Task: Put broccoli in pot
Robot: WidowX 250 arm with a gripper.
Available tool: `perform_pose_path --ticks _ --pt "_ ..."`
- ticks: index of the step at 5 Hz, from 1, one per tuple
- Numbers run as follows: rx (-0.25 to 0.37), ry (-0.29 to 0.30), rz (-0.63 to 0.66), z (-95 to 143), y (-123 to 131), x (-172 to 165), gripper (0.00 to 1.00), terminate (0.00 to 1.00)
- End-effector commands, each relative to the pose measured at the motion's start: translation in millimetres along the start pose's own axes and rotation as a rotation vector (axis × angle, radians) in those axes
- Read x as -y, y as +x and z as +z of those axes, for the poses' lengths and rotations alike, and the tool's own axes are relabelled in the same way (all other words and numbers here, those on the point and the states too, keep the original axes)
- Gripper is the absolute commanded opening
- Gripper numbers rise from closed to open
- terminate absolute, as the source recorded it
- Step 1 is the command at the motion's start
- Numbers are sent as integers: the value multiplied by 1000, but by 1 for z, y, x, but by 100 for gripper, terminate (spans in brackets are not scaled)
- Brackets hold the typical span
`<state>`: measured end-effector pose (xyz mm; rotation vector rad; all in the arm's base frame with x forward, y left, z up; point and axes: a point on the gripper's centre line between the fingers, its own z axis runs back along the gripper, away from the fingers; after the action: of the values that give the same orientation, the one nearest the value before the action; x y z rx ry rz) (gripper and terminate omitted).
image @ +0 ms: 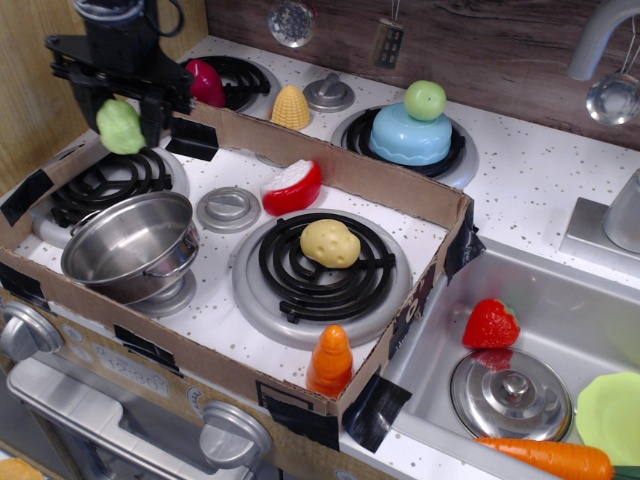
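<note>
Ideally the hand [122,118], clamped on the broccoli [120,127], centres over the pot [130,243] before letting go.

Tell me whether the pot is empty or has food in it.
Empty: the pot shows only bare steel inside; the broccoli hangs above in the gripper.

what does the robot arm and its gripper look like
The arm is black throughout, a round column with a pale grey band near the top edge of the picture. A black cable loops out on its right side. Below it a wide black crossbar carries the gripper, whose fingers are short, blocky and black. No markings or labels can be made out.
</note>
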<state>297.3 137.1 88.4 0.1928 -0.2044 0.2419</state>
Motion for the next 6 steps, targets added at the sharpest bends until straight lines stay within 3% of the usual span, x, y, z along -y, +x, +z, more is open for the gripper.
perform_pose_path --ticks 1,3,4,6 --pt "59 14 77 19 -33 -1 0 0" --pt "32 -3 96 15 -49 9 0 0" --pt "37 4 90 16 -45 11 100 0" --pt "40 2 81 17 -44 9 100 0"
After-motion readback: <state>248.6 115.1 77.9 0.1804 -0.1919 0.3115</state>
